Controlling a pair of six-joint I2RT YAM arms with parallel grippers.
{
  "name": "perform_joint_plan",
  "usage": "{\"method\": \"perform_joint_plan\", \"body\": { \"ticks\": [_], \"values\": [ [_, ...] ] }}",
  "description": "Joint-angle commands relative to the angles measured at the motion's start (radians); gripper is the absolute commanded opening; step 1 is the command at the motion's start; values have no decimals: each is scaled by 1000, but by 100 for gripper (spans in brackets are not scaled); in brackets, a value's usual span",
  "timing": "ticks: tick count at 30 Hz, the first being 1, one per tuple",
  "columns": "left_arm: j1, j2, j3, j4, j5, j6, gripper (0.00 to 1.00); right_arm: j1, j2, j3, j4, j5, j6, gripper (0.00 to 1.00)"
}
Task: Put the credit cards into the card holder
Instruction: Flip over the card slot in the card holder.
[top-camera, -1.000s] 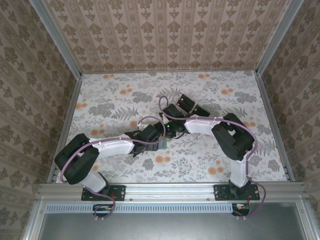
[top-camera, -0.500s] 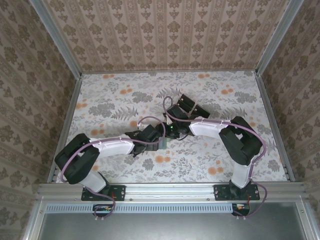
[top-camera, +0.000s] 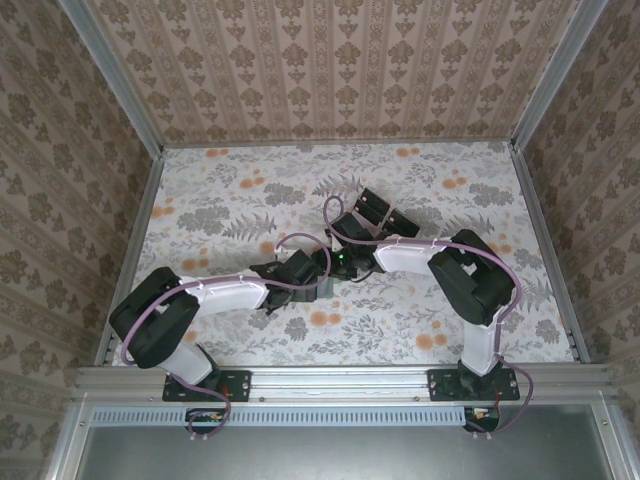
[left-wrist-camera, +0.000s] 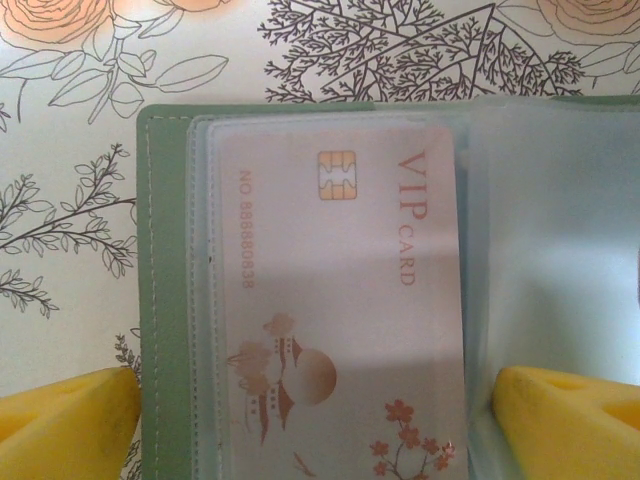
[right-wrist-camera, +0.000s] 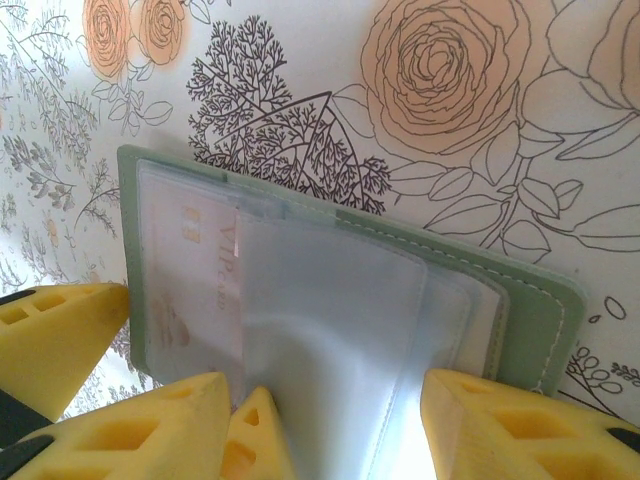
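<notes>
The card holder (left-wrist-camera: 165, 300) is dull sage green with pale stitching along its edge, and its inner sleeves are frosted clear plastic. The credit card (left-wrist-camera: 340, 300) inside is pinkish white, with a gold chip, rose-gold "VIP CARD" lettering and coppery blossoms. The tabletop (top-camera: 220, 200) is white, printed with grey line-drawn leaves and soft orange roses. The left gripper (left-wrist-camera: 315, 425) and right gripper (right-wrist-camera: 345, 430) both have bright yellow fingers (left-wrist-camera: 60, 425). The arms (top-camera: 225, 292) are white and black with mauve cables. The walls (top-camera: 330, 70) wear beige-and-brown striped damask.
</notes>
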Motion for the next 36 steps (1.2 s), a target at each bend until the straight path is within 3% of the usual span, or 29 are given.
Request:
{"method": "perform_joint_plan", "body": {
  "ticks": [1, 24, 36],
  "values": [
    [2, 18, -15, -13, -11, -20, 100, 7, 43, 6, -11, 6, 10, 55],
    [7, 8, -20, -8, -8, -15, 100, 14, 67, 60, -4, -65, 14, 55],
    [50, -266, -43, -63, -24, 1, 100, 45, 27, 104, -77, -34, -3, 54]
  ]
}}
